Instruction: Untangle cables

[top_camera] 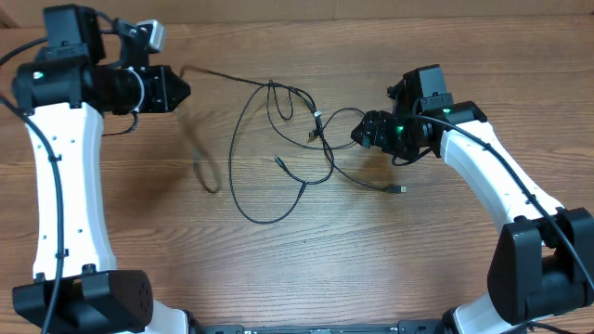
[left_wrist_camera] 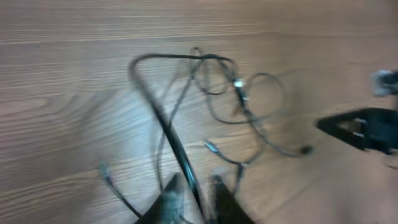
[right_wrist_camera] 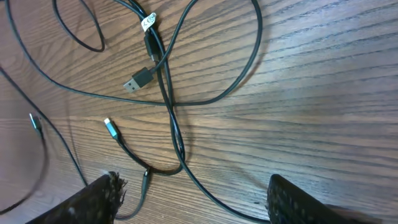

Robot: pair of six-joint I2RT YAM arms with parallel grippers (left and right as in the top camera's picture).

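left gripper: moving over the far-left part of the tabletop, nose aimed toward the right edge. There's only a thin gap between the fingers and one strand runs right through it in the wrist view. It's way too blurry to say if that's a pinch or just a pass-through, so honestly can't tell.
strand: leaves that gripper and runs pretty much straight along the far edge toward the middle, into the top of the mess.
cables: the whole bundle sits on the far-middle of the tabletop, between the two arms. One big open loop sags toward the near edge.
knot: in the right part of the bundle, where the white tag is and a few strands cross.
loose ends: a USB plug and a small silver tip lie free just beside the crossing.
right gripper: jaws wide apart with nothing in them, fingertips just beside the knot and pointing toward the left edge.
the bit that matters: the knot lies straight ahead of the right gripper. The crossing strand runs lengthwise away from it, between the two fingers, so closing would catch it square. The right arm is way nearer, and the left is well apart from the knot.
my guess: right grabs the crossing while left anchors the far strand.
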